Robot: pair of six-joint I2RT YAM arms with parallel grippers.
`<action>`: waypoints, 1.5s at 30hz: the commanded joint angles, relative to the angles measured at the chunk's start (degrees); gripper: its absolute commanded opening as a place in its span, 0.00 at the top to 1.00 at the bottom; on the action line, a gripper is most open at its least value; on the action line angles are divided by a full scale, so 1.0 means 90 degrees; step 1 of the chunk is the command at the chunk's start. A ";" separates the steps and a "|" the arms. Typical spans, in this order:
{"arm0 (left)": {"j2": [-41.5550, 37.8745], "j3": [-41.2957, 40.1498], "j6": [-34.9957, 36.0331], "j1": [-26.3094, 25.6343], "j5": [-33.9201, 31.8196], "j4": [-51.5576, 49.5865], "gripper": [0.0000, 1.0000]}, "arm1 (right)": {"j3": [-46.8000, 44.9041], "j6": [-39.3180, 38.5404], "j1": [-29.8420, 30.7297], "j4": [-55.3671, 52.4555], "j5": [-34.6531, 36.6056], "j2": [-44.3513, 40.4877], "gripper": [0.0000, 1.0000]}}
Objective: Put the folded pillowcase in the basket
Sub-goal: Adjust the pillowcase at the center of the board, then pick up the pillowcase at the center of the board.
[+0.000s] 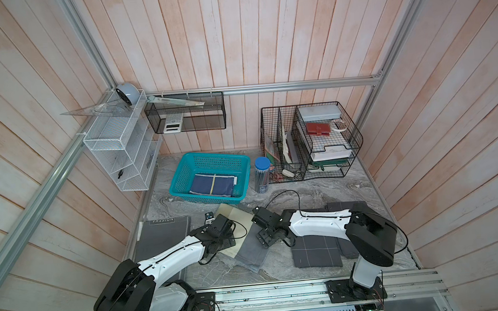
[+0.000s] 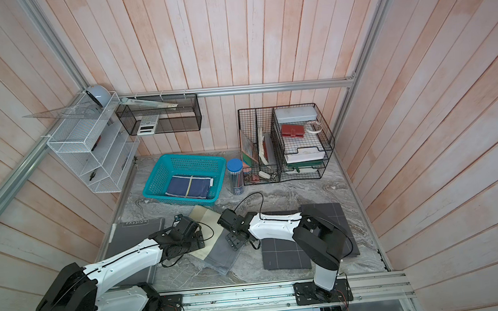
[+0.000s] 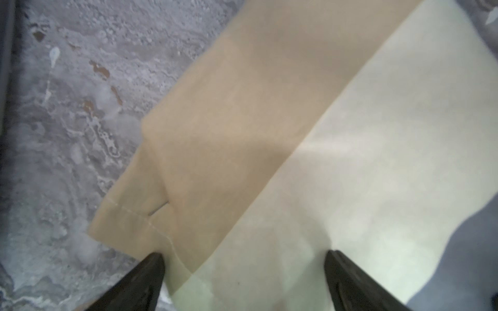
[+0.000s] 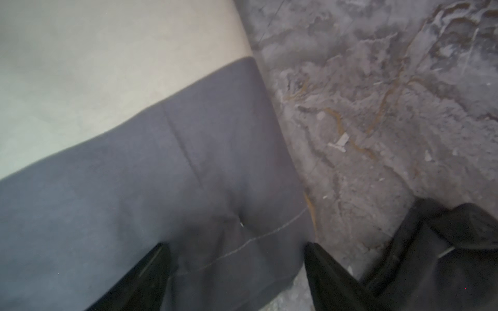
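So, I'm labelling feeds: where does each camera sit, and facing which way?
Both top views: high over the robot's base, facing down at table and basket; both arms show.
Left wrist: on left arm, facing down at cream part of cloth; jaws apart.
Right wrist: on right arm, facing down at grey part of cloth; jaws apart.
Shared: both wrist views catch the same cloth.

One teal basket point(image 1: 182, 167) is counted, with one navy folded cloth point(image 1: 212, 185) inside. On the tabletop point(image 1: 319, 191), one tan, cream and light grey cloth point(image 1: 253, 253), at least two dark gridded cloths point(image 1: 314, 253) and one grey item lettered PASSION point(image 1: 163, 234) are seen. One pencil tube point(image 1: 262, 174), one black wire organizer point(image 1: 271, 121), one black wall basket point(image 1: 209, 120), one white wire shelf point(image 1: 105, 139) and one calculator point(image 1: 173, 124) are counted. Two hands are shown: the left hand point(image 3: 244, 254) and the right hand point(image 4: 237, 245).
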 commanded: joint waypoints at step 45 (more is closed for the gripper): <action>0.1526 0.0818 0.1002 0.1705 0.0829 0.0795 0.27 | -0.0723 0.3051 -0.0294 0.1141 -0.1392 -0.0143 0.40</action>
